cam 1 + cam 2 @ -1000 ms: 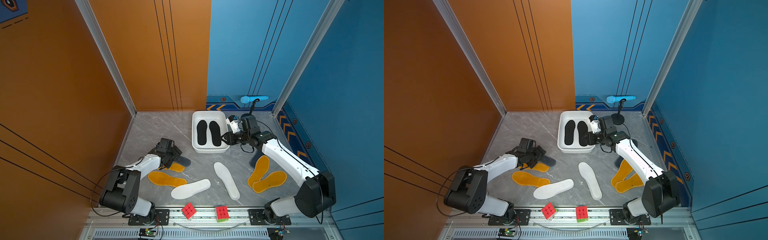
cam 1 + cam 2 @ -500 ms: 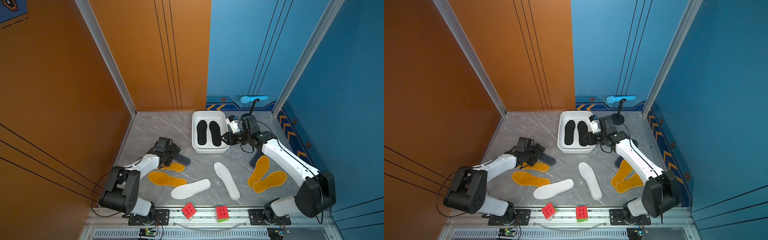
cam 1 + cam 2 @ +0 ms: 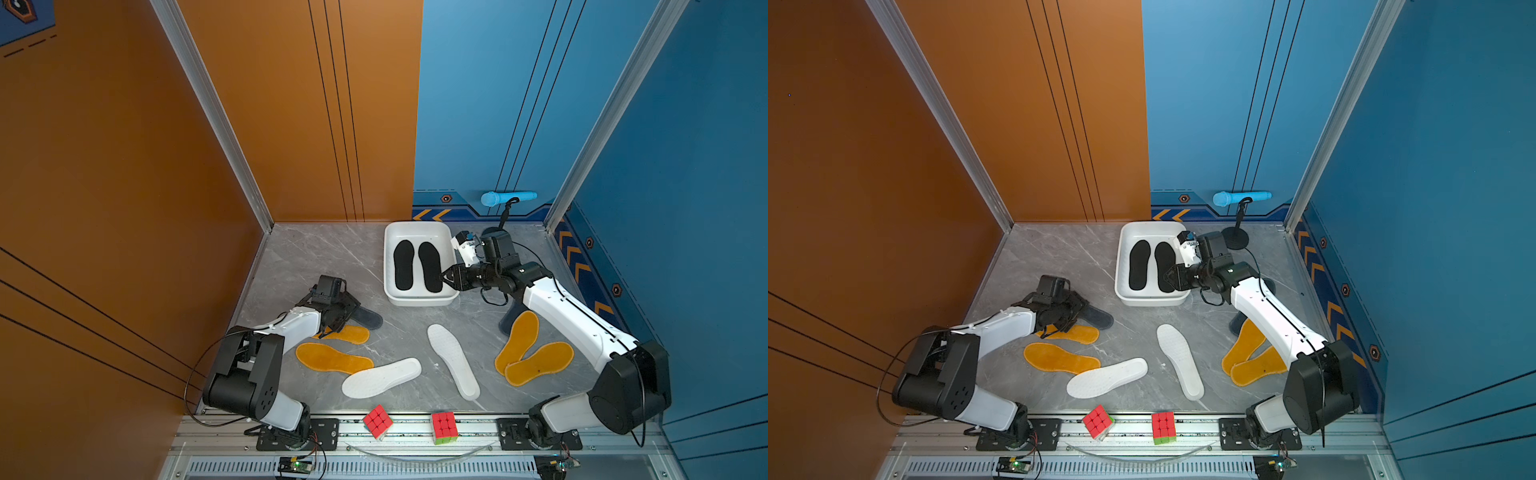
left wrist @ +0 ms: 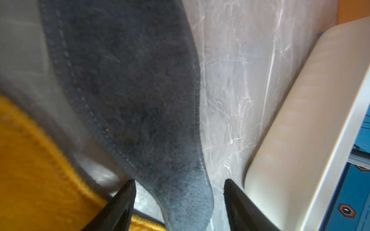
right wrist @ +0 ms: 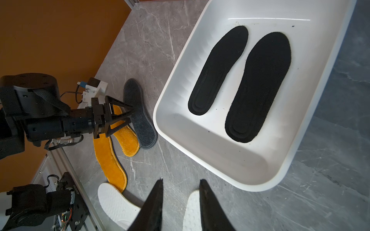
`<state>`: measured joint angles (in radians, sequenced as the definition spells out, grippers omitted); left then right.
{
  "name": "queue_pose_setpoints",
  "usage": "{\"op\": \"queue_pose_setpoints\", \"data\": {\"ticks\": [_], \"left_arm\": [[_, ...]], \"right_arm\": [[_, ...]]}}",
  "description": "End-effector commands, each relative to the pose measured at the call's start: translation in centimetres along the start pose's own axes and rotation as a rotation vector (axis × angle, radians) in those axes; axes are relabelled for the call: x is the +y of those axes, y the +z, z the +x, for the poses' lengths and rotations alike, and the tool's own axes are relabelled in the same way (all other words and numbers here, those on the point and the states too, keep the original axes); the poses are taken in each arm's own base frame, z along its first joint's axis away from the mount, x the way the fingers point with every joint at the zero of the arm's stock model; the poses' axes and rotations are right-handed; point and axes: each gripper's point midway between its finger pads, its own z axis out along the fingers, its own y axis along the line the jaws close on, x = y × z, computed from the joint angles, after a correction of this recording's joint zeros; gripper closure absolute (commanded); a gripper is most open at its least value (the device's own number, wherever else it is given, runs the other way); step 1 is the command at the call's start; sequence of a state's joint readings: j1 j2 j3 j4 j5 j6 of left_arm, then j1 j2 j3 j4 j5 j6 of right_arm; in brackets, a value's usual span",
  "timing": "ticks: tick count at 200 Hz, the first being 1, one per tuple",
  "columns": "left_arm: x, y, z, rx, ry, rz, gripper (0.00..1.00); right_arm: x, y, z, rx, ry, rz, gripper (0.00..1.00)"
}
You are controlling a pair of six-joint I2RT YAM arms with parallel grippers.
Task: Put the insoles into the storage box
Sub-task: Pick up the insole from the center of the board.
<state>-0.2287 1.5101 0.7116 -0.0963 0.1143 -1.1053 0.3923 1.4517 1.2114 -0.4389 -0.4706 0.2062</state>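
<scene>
Dark grey insole (image 3: 368,318) lies on the tabletop (image 3: 316,257) near the storage box (image 3: 419,300), which already holds two black insoles (image 3: 404,266). Left gripper (image 4: 178,185) straddles its end, jaws apart, nothing clamped. Best bet: pinch the thin edge squarely and lift clear of the orange insole (image 3: 349,333) just beside it. Right gripper (image 3: 445,276), jaws slightly apart and empty, crowds the box rim. The path from the left looks open.
</scene>
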Motion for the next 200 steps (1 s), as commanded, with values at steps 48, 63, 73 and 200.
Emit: {"op": "queue_pose_setpoints", "data": {"ticks": [48,63,73,200], "left_arm": [[1.7,0.9,1.1,0.035,0.101,-0.173,0.35],[1.9,1.3,1.3,0.043,0.102,-0.184,0.37],[2.1,1.5,1.3,0.047,0.104,-0.191,0.4],[3.0,2.4,1.9,0.082,0.14,-0.244,0.7]], "right_arm": [[-0.3,0.6,0.7,0.014,0.006,-0.017,0.69],[-0.3,0.6,0.8,0.015,0.003,-0.017,0.7],[-0.4,0.6,0.9,0.016,0.004,-0.015,0.7],[-0.3,-0.3,1.0,-0.006,0.031,-0.069,0.71]]}}
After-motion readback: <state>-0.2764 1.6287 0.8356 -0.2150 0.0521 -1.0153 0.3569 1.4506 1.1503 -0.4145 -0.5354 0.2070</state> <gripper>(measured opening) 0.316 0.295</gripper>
